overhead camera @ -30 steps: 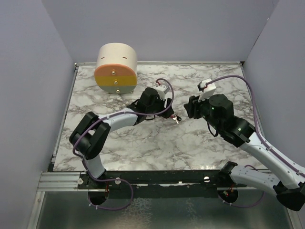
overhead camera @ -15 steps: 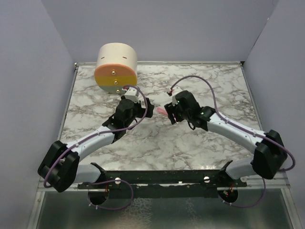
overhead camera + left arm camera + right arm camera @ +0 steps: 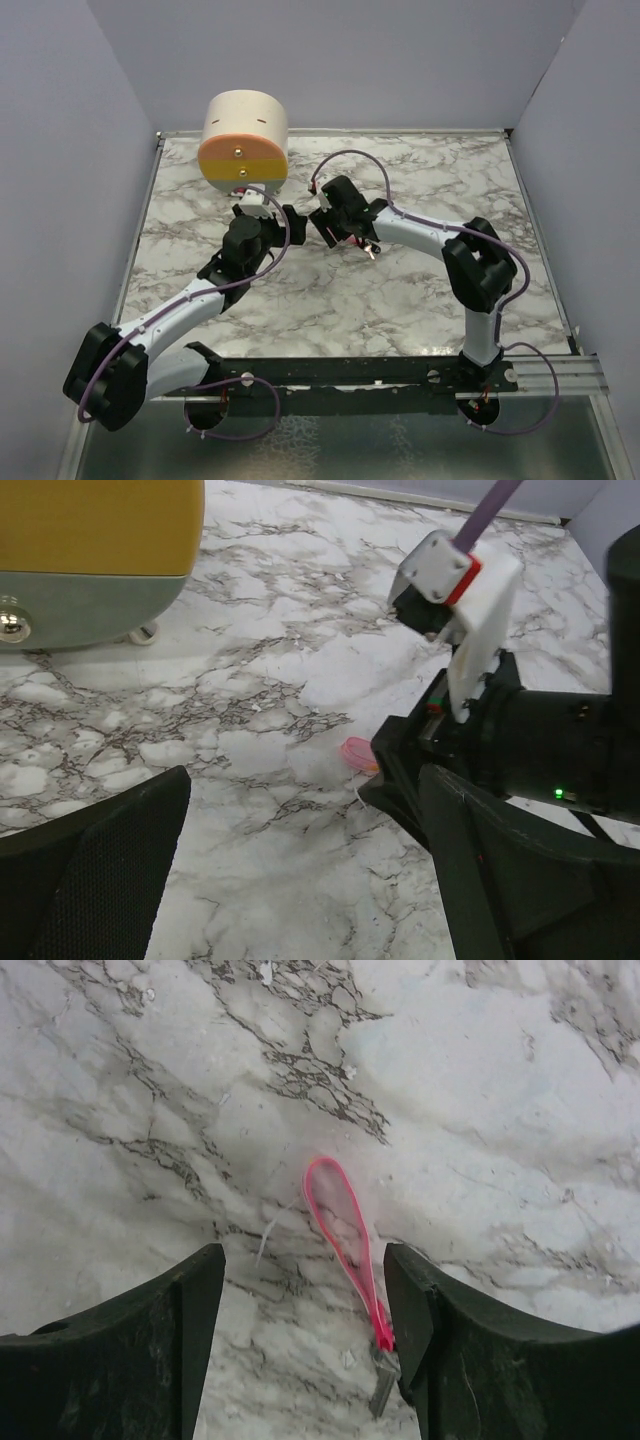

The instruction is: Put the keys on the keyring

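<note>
The marbled tabletop [image 3: 520,1110] looks smooth and satin; the pink loop looks plastic

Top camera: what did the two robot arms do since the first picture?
The left claw and right claw both swung left, toward the round cream-and-orange box. Both now stand open, and the thin pink loop lies loose on the marble table between the right claw's fingers. The box stayed put.

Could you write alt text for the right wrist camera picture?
A slim pink loop with a small grey metal tip lies flat on a white marble tabletop, seen from close above. The right gripper frames the bottom of the picture, its two black fingers standing open with the loop's near end between them.
</note>
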Controlling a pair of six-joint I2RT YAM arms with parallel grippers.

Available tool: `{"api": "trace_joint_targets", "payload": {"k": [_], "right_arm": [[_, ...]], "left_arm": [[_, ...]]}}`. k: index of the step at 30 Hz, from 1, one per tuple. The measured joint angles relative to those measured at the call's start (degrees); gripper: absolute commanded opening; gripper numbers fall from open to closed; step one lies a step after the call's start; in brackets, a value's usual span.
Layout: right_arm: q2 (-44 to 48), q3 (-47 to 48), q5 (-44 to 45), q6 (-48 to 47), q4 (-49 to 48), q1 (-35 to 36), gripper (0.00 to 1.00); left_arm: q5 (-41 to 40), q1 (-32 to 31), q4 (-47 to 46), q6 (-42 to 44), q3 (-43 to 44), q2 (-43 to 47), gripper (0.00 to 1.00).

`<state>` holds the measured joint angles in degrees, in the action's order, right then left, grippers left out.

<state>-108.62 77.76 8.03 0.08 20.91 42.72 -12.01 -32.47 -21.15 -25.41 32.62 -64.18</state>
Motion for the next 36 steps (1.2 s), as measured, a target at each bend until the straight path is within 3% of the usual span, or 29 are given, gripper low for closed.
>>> {"api": "trace_joint_targets", "payload": {"k": [11, 18, 22, 27, 32, 36], "right_arm": [[-9.0, 5.7, -1.3, -0.8, 0.1, -1.2, 0.68], [-10.8, 7.3, -2.5, -0.7, 0.0, -3.0, 0.62], [-11.4, 7.3, -3.6, -0.4, 0.0, -3.6, 0.48], [-11.4, 7.3, -4.4, -0.3, 0.0, -4.0, 0.17], [-10.8, 6.4, -4.3, 0.3, -0.9, -4.0, 0.08], [-4.5, -0.4, -3.9, 1.8, -5.1, -4.0, 0.01]], "left_arm": [[0.0, 3.1, -0.3, 0.0, -3.0, 4.9, 0.99], [0.4, 4.4, -0.3, 0.0, -3.1, 5.1, 0.99], [0.7, 4.9, -0.3, 0.0, -3.2, 5.1, 0.99], [1.1, 5.2, -0.3, -0.1, -3.2, 5.1, 0.99], [1.4, 5.5, -0.3, -0.3, -3.2, 5.1, 0.99], [2.0, 5.6, -0.3, -0.7, -3.2, 5.1, 0.99]]}}
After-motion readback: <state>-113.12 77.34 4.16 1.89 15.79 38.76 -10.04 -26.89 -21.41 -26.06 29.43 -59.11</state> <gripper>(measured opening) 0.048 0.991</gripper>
